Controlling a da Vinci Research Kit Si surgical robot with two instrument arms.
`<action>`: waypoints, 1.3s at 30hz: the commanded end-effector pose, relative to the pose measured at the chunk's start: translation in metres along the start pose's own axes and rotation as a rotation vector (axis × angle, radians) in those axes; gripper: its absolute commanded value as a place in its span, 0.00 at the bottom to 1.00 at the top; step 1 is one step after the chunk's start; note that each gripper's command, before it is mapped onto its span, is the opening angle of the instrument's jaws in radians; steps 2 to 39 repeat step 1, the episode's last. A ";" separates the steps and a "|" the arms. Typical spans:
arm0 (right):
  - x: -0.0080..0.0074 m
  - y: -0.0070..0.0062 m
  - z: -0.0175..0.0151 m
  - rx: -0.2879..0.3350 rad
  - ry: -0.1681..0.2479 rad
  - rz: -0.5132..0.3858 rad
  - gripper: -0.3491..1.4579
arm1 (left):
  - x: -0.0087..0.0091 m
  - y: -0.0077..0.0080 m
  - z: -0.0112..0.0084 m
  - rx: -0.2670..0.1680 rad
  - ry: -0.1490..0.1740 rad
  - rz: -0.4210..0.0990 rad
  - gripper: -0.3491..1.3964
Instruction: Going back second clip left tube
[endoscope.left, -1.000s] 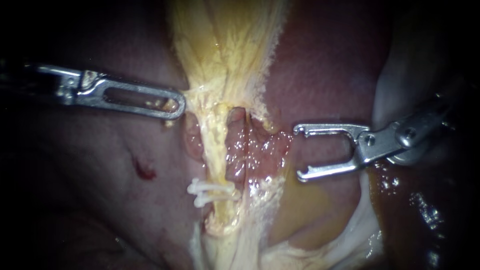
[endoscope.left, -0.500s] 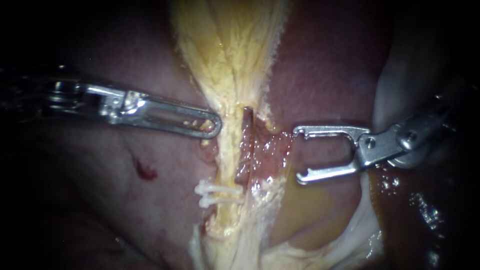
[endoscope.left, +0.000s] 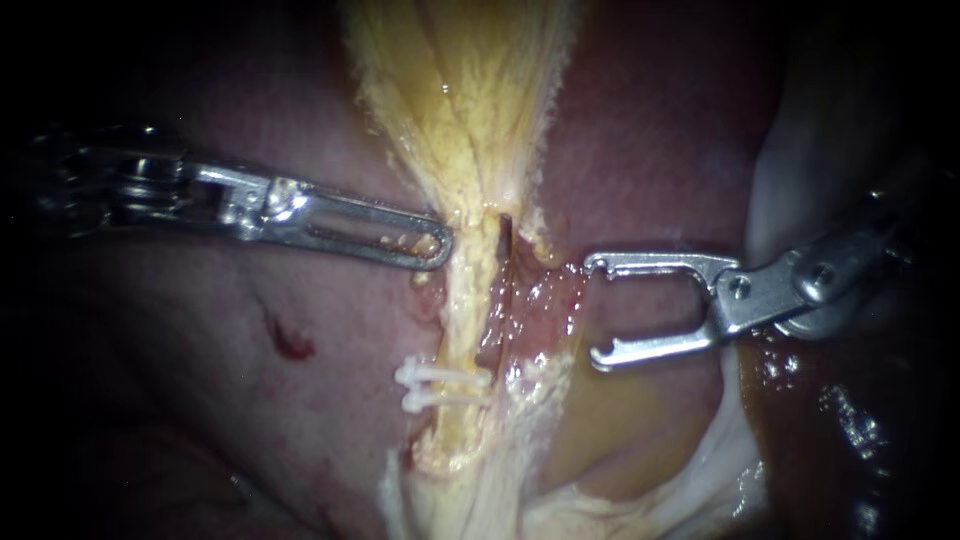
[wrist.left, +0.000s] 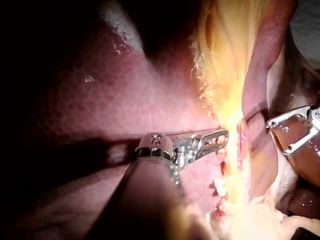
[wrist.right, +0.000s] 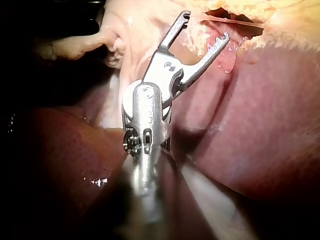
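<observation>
Held right instrument (endoscope.left: 595, 308), jaws wide and empty, near the left tube (endoscope.left: 462, 300), its clip (endoscope.left: 440, 387) ahead of them. Braced left instrument (endoscope.left: 435, 245), jaws closed, against it. Best withdrawn straight, without snagging.

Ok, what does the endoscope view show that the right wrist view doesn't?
Only the endoscope view: the silver left instrument and the white clip across the pale yellow tube. Only the right wrist view: the long grey shaft running back to the camera. Both: the silver right instrument, open, beside frayed yellow tissue and reddish-brown liver.
</observation>
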 end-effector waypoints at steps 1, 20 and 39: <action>0.0001 -0.0001 0.0000 0.000 0.000 0.000 0.47 | 0.0000 0.0000 0.0000 -0.001 0.000 0.000 0.00; 0.0001 -0.0001 0.0000 0.000 0.000 0.000 0.47 | 0.0000 0.0000 0.0000 -0.001 0.000 0.000 0.00; 0.0001 -0.0001 0.0000 0.000 0.000 0.000 0.47 | 0.0000 0.0000 0.0000 -0.001 0.000 0.000 0.00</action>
